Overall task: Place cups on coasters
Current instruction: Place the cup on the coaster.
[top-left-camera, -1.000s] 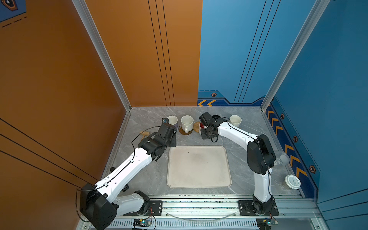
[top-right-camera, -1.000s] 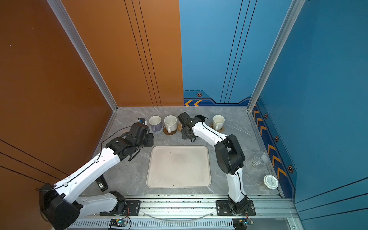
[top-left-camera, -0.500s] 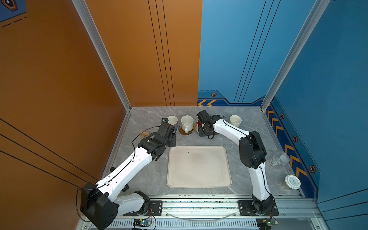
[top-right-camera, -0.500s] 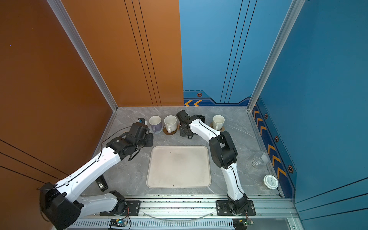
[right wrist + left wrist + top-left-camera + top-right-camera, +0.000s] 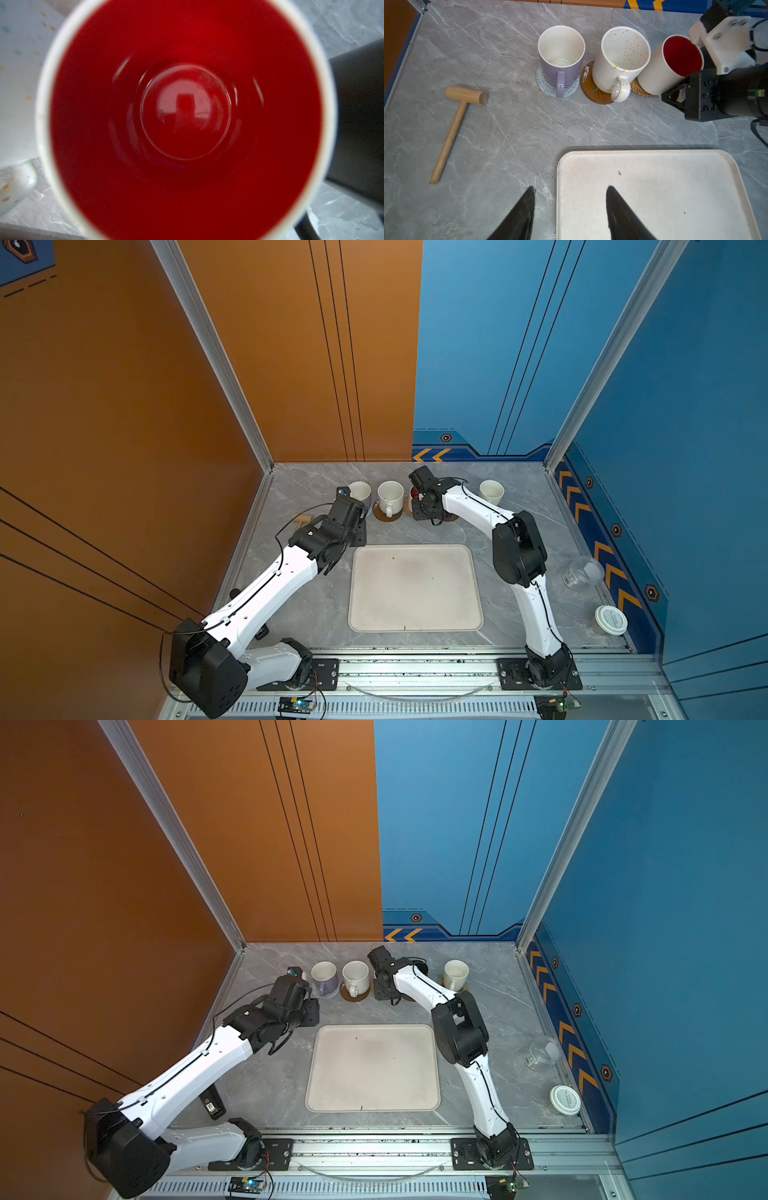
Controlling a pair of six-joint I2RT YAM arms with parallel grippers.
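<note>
Red-lined mug (image 5: 660,70), glazed ceramic: judged rigid, fairly heavy, slippery on its wall and liable to chip if knocked against a neighbour; the handle is judged the surest place of hold. The right gripper (image 5: 677,96) is shown clenched narrowly on what appears to be that handle. The mug is held tilted, with its base at the tan rattan coaster (image 5: 640,90) directly beneath; whether it is seated cannot be told. Just beside the held mug, the speckled mug (image 5: 618,60) is seated on the brown coaster (image 5: 593,93). Beyond it, the lavender mug (image 5: 560,60) is seated on the grey woven coaster (image 5: 544,83). On the gripper's opposite side a black mug (image 5: 361,124) is seen close by. Well apart, the left gripper (image 5: 569,207) is held parted and empty over the edge of the cream tray (image 5: 654,176).
</note>
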